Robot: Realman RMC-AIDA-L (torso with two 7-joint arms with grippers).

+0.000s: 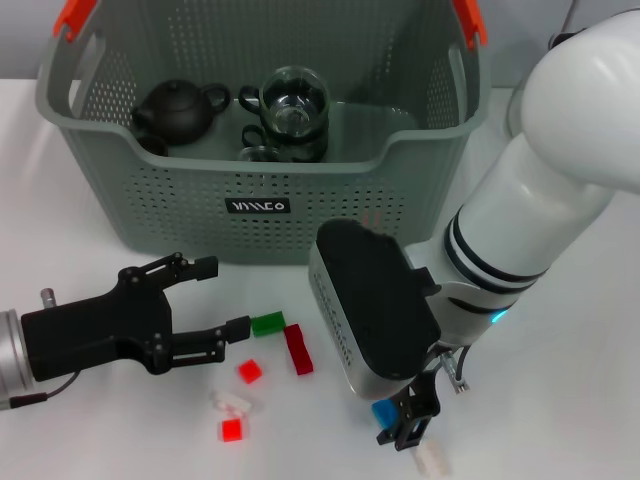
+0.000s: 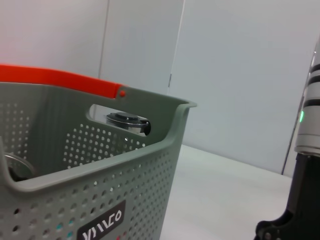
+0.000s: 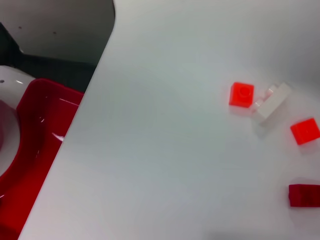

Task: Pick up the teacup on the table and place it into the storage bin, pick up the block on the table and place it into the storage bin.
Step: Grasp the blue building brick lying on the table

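Observation:
The grey-green storage bin stands at the back of the table; its wall takes up the lower left of the left wrist view. Inside it are a glass teacup, a second one and a black teapot. No teacup shows on the table. My right gripper is near the front edge, open beside a blue block. My left gripper lies open at the left, just short of a green block.
Loose on the table are a dark red block, two red blocks and white pieces. The right wrist view shows these blocks and a red container beyond the table edge.

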